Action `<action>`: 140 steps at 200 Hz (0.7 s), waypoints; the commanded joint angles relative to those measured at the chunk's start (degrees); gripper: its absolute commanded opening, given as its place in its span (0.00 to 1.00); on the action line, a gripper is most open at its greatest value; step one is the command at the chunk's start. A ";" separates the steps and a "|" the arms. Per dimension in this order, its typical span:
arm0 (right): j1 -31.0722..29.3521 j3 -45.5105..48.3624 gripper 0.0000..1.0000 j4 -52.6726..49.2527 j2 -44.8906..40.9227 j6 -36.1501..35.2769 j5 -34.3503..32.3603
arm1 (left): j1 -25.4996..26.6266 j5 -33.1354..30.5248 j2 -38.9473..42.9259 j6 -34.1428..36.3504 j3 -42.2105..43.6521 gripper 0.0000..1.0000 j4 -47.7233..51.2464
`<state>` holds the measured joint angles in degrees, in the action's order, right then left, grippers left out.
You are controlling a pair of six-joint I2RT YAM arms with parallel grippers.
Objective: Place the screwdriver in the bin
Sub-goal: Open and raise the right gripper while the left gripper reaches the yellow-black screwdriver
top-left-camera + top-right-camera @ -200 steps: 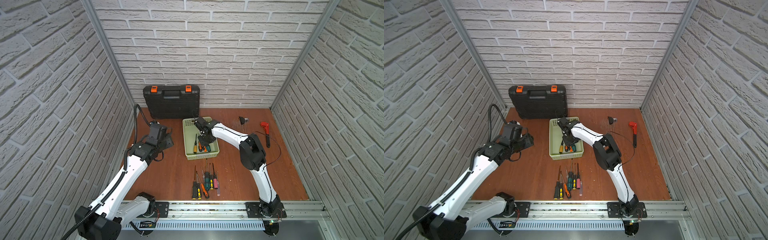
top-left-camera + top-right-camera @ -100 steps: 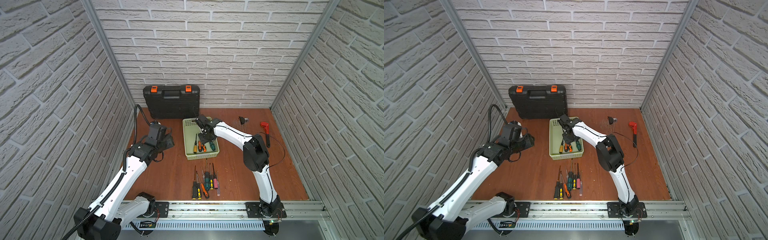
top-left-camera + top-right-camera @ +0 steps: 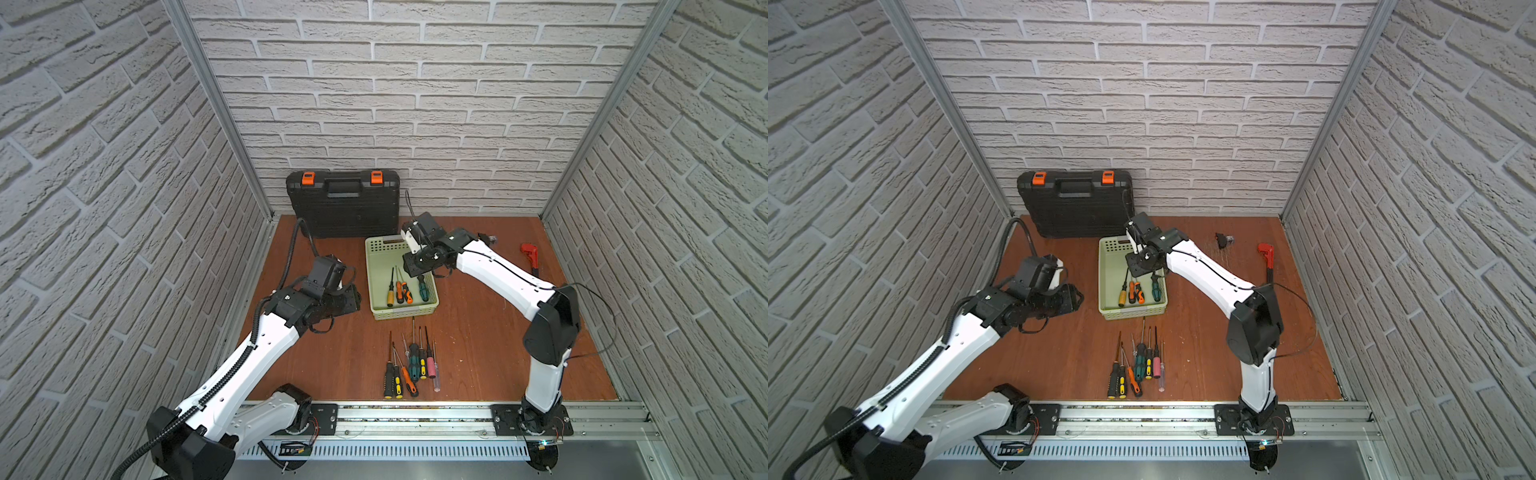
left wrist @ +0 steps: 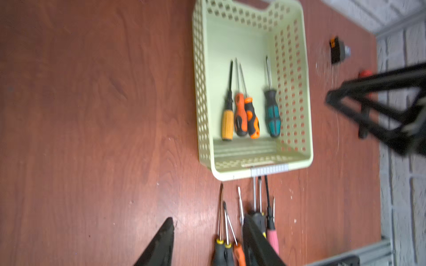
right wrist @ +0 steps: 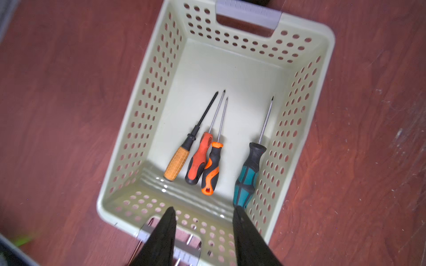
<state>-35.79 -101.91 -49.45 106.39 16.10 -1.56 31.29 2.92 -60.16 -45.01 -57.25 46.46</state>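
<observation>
Surface: reddish wooden table [image 3: 478, 353], with an aluminium rail [image 3: 415, 413] along its front edge.
Room: white brick walls [image 3: 415, 104] close in on three sides. A black tool case [image 3: 345, 205] stands against the back wall.
Bin: pale green bin [image 3: 379, 262], mid-table, just in front of the case.
Screwdriver: teal-handled screwdriver [image 5: 247, 177] lies inside the bin by its right wall, apart from three other screwdrivers [image 5: 196, 159].
Loose tools: a row of screwdrivers [image 3: 409, 365] lies just before the bin's front rim. A red tool [image 3: 530, 253] lies near the right wall.
Right gripper [image 5: 204, 208]: above the bin, fingers apart, empty.
Left gripper [image 4: 208, 218]: over the table left of the bin, fingers apart, empty.
Open room: bare wood left of the bin, and between the bin and the red tool except for a small black object.
</observation>
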 commanded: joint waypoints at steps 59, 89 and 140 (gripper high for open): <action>-0.82 19.97 0.43 7.29 -20.11 2.74 0.79 | 20.42 0.67 -5.10 -4.71 10.52 0.47 -0.45; -0.83 22.33 0.43 6.96 -22.31 2.21 -1.11 | 24.77 1.47 -9.44 -7.06 11.92 0.46 -5.69; -0.78 23.16 0.41 7.53 -21.93 3.23 -0.54 | 32.34 3.24 -14.08 -14.52 15.32 0.46 -11.37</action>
<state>-36.27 -79.26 -44.18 86.02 18.48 -1.67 60.90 5.04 -73.14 -54.65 -43.68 39.40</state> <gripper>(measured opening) 0.419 0.459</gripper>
